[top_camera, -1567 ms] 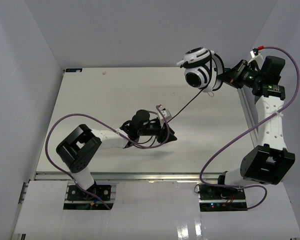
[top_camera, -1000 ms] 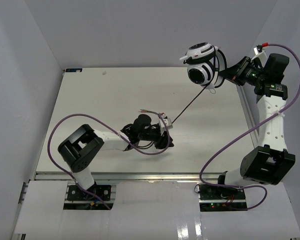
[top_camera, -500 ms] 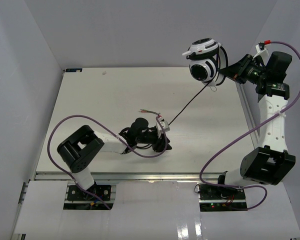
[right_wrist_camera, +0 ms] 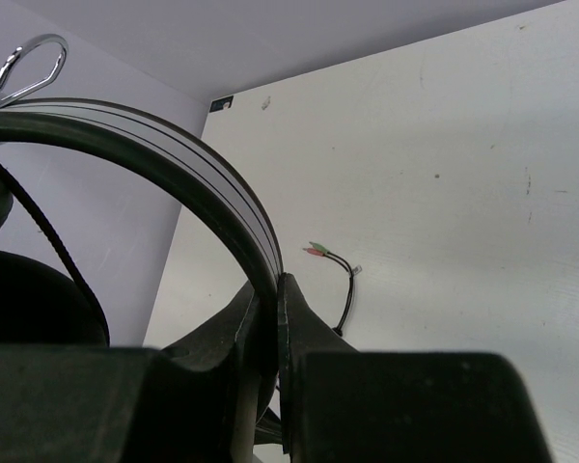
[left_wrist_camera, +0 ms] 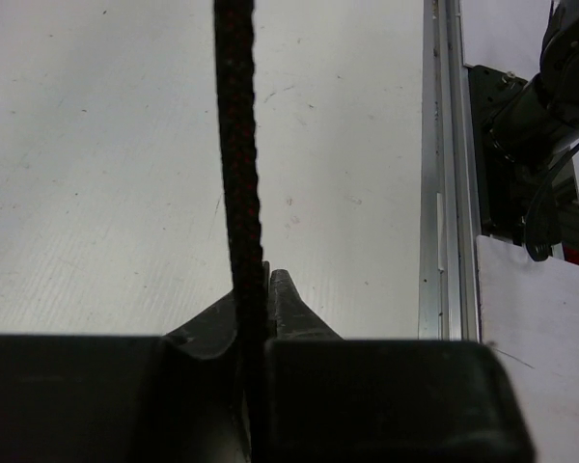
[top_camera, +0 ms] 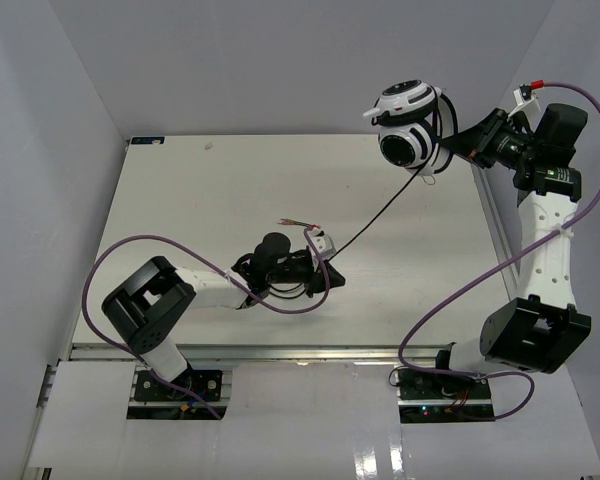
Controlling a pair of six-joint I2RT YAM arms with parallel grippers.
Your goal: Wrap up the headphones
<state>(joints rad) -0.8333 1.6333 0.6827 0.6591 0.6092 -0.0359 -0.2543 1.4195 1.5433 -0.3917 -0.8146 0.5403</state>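
My right pincer (top_camera: pixel 464 145), clamped on the headband (right_wrist_camera: pixel 188 174), held the headphones (top_camera: pixel 405 125) above the tabletop's (top_camera: pixel 200 200) far right corner; their cable (top_camera: pixel 375 212) ran diagonally down to my left pincer (top_camera: pixel 323 272), pinched shut on it.

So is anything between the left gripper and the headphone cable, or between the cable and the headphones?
Nothing visible. The left gripper is closed on the cable, which runs unobstructed over the table up to the headphones held by the right gripper.
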